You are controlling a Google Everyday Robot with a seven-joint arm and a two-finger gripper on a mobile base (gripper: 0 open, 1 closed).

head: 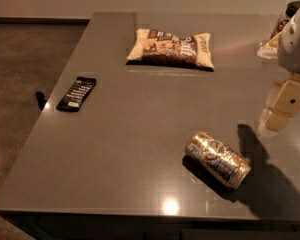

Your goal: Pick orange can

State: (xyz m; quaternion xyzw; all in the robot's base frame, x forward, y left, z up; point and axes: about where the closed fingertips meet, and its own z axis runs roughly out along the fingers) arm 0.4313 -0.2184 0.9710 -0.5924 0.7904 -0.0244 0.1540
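The orange can (pixel 218 159) lies on its side on the grey table (pixel 125 134), near the front edge, right of centre. It is shiny golden-orange with a dark printed pattern and silvery ends. My gripper (pixel 282 106) hangs at the right edge of the view, above the table, up and to the right of the can and apart from it. Its cream-coloured finger (pixel 285 104) points down toward the table. The arm's white body (pixel 296 39) sits above it. The gripper's dark shadow falls on the table just right of the can.
A yellow and brown snack bag (pixel 172 48) lies flat at the back centre of the table. A black bar-shaped packet (pixel 76 93) lies near the left edge. A jar with a dark lid (pixel 290 14) stands at the far right back, partly behind the arm.
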